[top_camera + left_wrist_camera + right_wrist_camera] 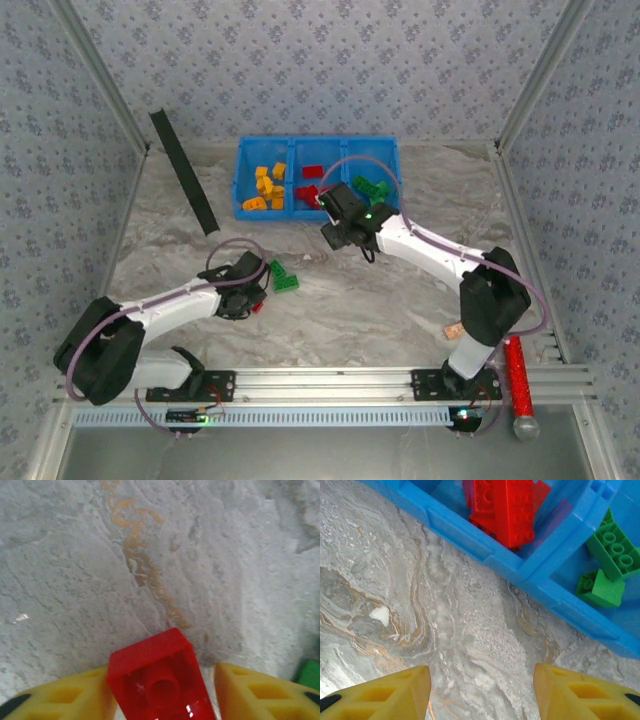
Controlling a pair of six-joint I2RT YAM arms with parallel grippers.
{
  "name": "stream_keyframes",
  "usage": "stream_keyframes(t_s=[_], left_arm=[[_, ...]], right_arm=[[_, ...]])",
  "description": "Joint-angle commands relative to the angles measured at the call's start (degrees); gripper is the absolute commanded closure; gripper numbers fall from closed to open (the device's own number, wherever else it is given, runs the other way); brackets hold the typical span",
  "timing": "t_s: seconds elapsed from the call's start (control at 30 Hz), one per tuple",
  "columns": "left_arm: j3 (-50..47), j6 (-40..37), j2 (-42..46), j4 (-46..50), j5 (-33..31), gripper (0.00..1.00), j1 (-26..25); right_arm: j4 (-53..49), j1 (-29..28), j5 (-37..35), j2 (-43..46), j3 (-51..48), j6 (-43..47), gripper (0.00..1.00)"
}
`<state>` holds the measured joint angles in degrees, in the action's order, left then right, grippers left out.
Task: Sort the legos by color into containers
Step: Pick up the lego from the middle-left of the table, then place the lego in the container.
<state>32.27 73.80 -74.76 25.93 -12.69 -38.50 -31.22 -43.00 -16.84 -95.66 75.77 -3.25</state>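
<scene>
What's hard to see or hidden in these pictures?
Left wrist view: red brick cut off by the bottom edge; whether left gripper pinches it is unclear.
Right wrist view: green bricks cut off by the right edge.
Top view: tan bit beside right arm, too small to identify.

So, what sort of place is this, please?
Probably a robot lab test cell: a left arm and a right arm bolted to an aluminium rail, a marbled table boxed in by patterned panels, and a blue bin of toy bricks.
</scene>
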Motion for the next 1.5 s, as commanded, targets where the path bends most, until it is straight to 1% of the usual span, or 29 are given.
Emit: stream_keyframes(t_s=[0.0,0.07,0.13,0.27,0.3,0.33,0.4,0.5,0.67,0.8,0.97,1.1,1.17,1.3,1.37,1.4,1.47], left_arm=[[-0.5,-1.3,-5.3,-7.4,6.1,0.57,0.5],[-0.5,-1.5,-6.5,-7.9,7.2,0.64,0.4],[-0.4,-2.0,-7.1,-7.6,7.7,0.69,-0.1],[1.1,-4.4,-5.7,-5.0,7.7,0.80,-1.1],[2.3,-5.5,-4.9,-3.8,7.2,0.81,-1.4],[3.9,-6.7,-4.2,-2.2,6.2,0.82,-1.8],[9.3,-10.0,-2.6,3.2,1.0,0.82,-3.2],[17.7,-15.9,-1.9,8.1,-4.2,0.82,-3.9],[30.6,-24.4,-4.5,10.4,-8.6,0.82,-3.8],[39.1,-29.5,-10.1,8.1,-9.3,0.82,-2.6],[48.1,-33.7,-19.4,3.7,-8.2,0.82,-0.2],[57.5,-36.3,-29.3,2.7,-6.4,0.83,2.2],[62.4,-37.2,-34.4,2.9,-5.2,0.83,3.0],[72.4,-37.8,-44.5,4.2,-2.4,0.83,4.4],[77.7,-38.3,-49.0,5.3,-2.0,0.83,4.5],[81.1,-38.6,-51.4,6.4,-1.9,0.83,4.5],[86.9,-39.1,-55.7,8.6,-1.6,0.81,4.6]], right_arm=[[0.7,-0.7,-2.9,4.8,-2.9,-2.5,0.42],[0.3,-0.9,-3.4,7.3,-5.1,-3.3,0.42],[-0.7,-1.0,-4.1,10.1,-6.9,-4.3,0.42],[-2.9,-1.4,-4.3,17.4,-14.3,-7.3,0.41],[-3.0,-1.6,-3.9,19.5,-16.0,-8.4,0.41],[-3.0,-1.8,-3.5,21.5,-17.5,-9.2,0.41],[-2.9,-2.1,-2.4,26.1,-22.0,-11.3,0.41],[-5.1,-2.3,-0.8,31.5,-27.2,-14.5,0.39],[-6.1,-2.8,0.9,39.0,-33.3,-20.1,0.39],[-5.2,-3.2,2.5,43.0,-36.7,-22.4,0.39],[-3.8,-4.3,3.9,42.9,-37.8,-21.8,0.39],[-0.3,-6.8,5.5,41.8,-38.4,-18.6,0.39],[1.4,-8.5,5.9,41.5,-38.7,-16.4,0.41],[5.0,-12.3,6.2,41.6,-40.0,-11.7,0.41],[6.2,-12.7,7.8,41.6,-40.6,-9.2,0.38],[7.6,-13.5,9.3,42.0,-41.3,-6.8,0.37],[10.4,-15.5,9.8,43.2,-42.5,-3.6,0.35]])
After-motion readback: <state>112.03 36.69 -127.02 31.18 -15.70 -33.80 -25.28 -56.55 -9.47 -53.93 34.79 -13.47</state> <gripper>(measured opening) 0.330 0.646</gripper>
